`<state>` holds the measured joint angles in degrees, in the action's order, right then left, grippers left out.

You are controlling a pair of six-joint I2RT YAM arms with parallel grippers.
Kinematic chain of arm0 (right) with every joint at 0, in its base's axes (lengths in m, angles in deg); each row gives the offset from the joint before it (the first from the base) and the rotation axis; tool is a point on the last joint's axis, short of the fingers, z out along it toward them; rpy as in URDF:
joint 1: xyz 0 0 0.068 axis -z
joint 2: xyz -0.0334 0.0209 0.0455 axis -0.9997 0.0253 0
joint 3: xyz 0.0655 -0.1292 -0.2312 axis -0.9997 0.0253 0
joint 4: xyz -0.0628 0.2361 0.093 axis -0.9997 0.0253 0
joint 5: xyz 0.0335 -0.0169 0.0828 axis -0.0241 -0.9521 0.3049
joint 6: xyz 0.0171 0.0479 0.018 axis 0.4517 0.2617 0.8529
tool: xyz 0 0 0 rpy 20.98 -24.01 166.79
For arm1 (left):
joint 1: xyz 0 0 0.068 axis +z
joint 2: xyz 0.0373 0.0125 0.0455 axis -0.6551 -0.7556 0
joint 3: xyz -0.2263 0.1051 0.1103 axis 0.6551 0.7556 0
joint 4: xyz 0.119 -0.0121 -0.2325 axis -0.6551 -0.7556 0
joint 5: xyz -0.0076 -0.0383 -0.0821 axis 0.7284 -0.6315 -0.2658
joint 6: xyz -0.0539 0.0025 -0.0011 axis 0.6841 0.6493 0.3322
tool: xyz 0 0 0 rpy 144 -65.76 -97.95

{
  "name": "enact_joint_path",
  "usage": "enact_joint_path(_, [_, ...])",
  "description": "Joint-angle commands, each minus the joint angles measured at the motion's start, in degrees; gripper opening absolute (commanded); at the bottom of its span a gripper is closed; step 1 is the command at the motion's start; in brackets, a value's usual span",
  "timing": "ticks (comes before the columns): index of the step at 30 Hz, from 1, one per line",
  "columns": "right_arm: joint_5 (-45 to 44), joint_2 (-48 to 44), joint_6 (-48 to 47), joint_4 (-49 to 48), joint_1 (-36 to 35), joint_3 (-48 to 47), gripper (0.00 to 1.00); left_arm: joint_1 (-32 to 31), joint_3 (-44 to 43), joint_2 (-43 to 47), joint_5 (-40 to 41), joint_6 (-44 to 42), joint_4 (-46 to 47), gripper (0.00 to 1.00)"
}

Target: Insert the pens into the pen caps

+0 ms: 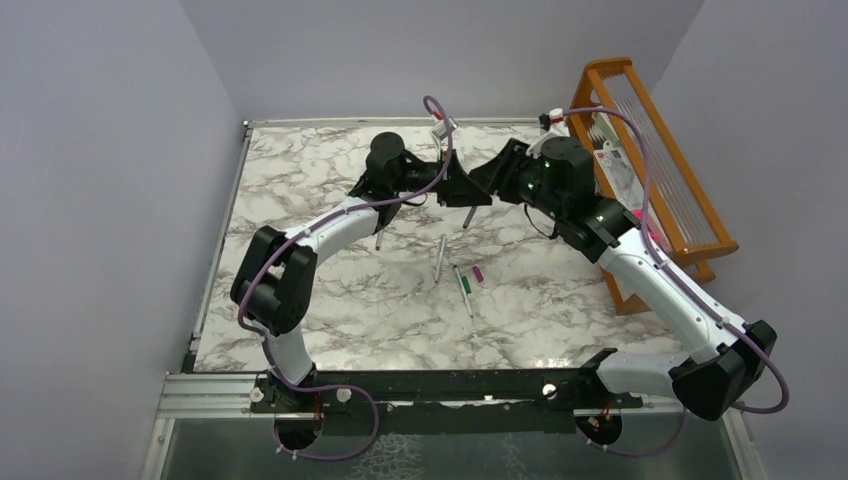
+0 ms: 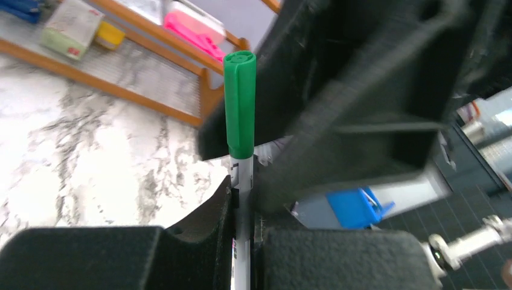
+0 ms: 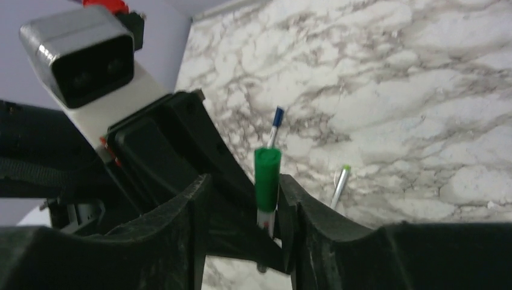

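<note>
Left hand (image 2: 243, 202) around green-capped pen (image 2: 240, 115)

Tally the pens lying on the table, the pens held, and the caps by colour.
Pens on table: 3
Held pen: 1
Green cap: 1
Magenta cap: 1
Total: 6

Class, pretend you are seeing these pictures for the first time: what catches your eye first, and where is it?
A pen wearing a bright green cap stands out, clamped in the left tool where both arms meet above the far middle of the marble table. The right tool stands open around that cap. Nearer, loose pens and a magenta cap lie mid-table.
</note>
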<state>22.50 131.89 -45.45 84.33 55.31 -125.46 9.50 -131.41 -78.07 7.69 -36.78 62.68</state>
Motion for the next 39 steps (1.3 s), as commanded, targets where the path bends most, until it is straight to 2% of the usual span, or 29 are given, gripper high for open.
enact_joint_path(1, [0.14,-1.55,2.06,5.76,-2.19,-2.61,0.51,0.56,9.93,4.9,7.58,-4.02,2.35,0.0])
enact_joint_path(4, [-2.71,-2.11,0.87,5.32,-2.0,-4.04,0.58,0.95,15.33,8.51,8.85,-8.51,-1.79,0.0])
enact_joint_path(7, [-4.11,-1.15,-0.48,7.7,-2.01,-4.95,0.59,1.62,16.42,9.41,13.96,-16.99,-12.58,0.0])
enact_joint_path(10, [-4.45,-1.17,-0.41,9.04,-1.98,-3.51,0.59,1.68,12.15,9.2,30.75,-26.1,-31.33,0.0])
enact_joint_path(12, [-4.15,-1.53,0.13,9.31,-2.01,-1.96,0.58,1.77,8.98,8.35,40.41,-29.29,-40.36,0.0])
enact_joint_path(16, [-3.04,-2.06,1.05,9.65,-1.96,0.46,0.57,2.34,5.71,6.79,56.23,-31.02,-49.99,0.0])
enact_joint_path(19, [-2.49,-2.24,1.37,9.75,-2.01,1.71,0.56,2.97,2.71,3.72,64.03,-31.63,-56.47,0.0])
enact_joint_path(22, [-1.95,-2.44,1.69,9.61,-1.97,3.03,0.54,3.27,1.84,1.87,70.43,-32.14,-58.49,0.0])
enact_joint_path(27, [-0.52,-2.23,2.17,9.24,-2.01,4.38,0.52,3.47,-0.31,-2.1,75.89,-30.76,-60.67,0.0])
enact_joint_path(39, [0.67,-1.57,2.36,8.97,-1.99,5.33,0.49,3.57,-2.01,-6.38,80.86,-28.13,-62.38,0.0])
